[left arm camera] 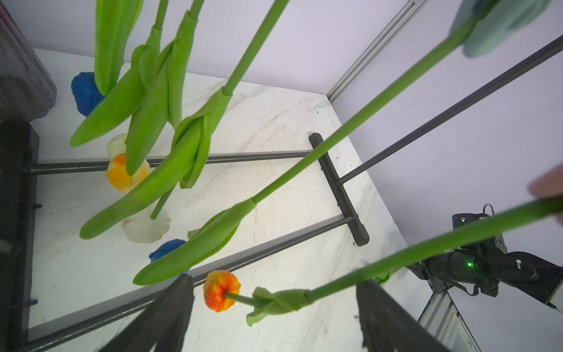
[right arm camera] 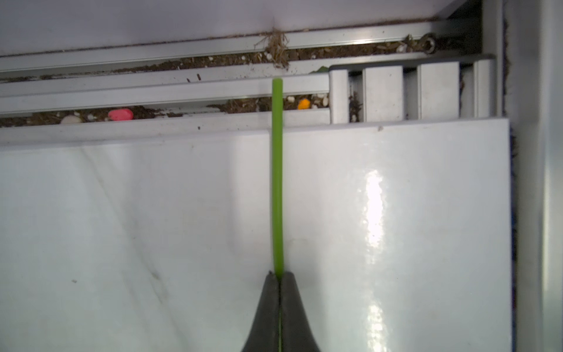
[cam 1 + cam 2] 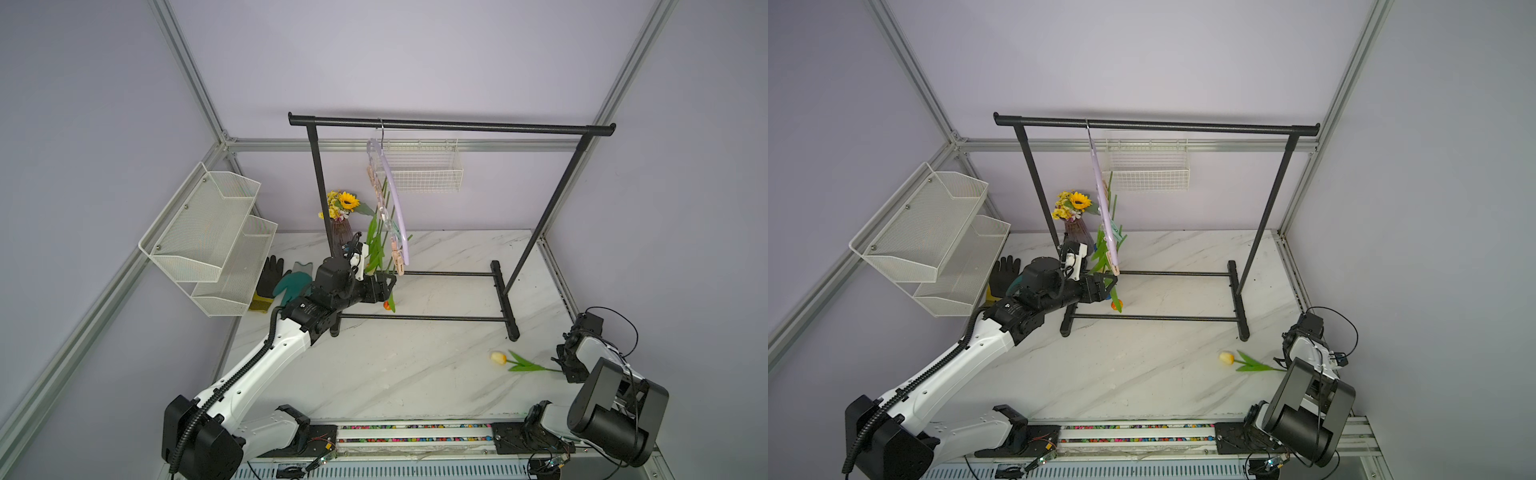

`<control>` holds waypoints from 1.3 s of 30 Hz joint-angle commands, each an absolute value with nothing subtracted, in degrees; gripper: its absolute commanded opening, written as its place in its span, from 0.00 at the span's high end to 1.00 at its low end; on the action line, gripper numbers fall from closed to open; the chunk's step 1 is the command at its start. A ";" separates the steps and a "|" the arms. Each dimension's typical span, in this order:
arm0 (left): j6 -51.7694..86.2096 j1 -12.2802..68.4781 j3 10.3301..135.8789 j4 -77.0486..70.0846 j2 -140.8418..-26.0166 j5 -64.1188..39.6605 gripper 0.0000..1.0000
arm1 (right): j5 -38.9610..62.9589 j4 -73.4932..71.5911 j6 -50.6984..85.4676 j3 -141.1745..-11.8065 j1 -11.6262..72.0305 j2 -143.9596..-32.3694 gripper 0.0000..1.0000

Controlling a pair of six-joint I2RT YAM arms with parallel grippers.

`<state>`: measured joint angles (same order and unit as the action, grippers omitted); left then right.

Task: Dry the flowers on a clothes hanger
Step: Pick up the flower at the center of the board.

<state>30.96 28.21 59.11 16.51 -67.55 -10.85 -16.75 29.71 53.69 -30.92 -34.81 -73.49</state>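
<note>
The tulip [image 3: 527, 366] lies on the desk [image 3: 415, 374] well apart from the hanger [image 3: 393, 191], head toward it, stem end pinched in the closed right end effector [image 2: 279, 275]; the left end effector [image 1: 275, 280], wide open, is just below the hanger.

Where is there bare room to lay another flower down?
Widest: the marble between the black rack's front floor bar and the near rail, beside the cream tulip. Also inside the rack's base toward its right foot. Crowded: under the lilac hanger, where hung tulips and the left gripper meet.
</note>
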 commanded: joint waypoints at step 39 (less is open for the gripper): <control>23.96 25.52 56.54 -9.80 -56.51 -12.47 0.19 | 40.03 -24.41 51.43 -32.89 -15.55 -38.55 1.00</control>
<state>26.89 26.55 57.45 -2.52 -58.26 -12.62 38.61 -14.55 51.42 -31.18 -19.11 -36.40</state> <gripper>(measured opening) 0.811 0.038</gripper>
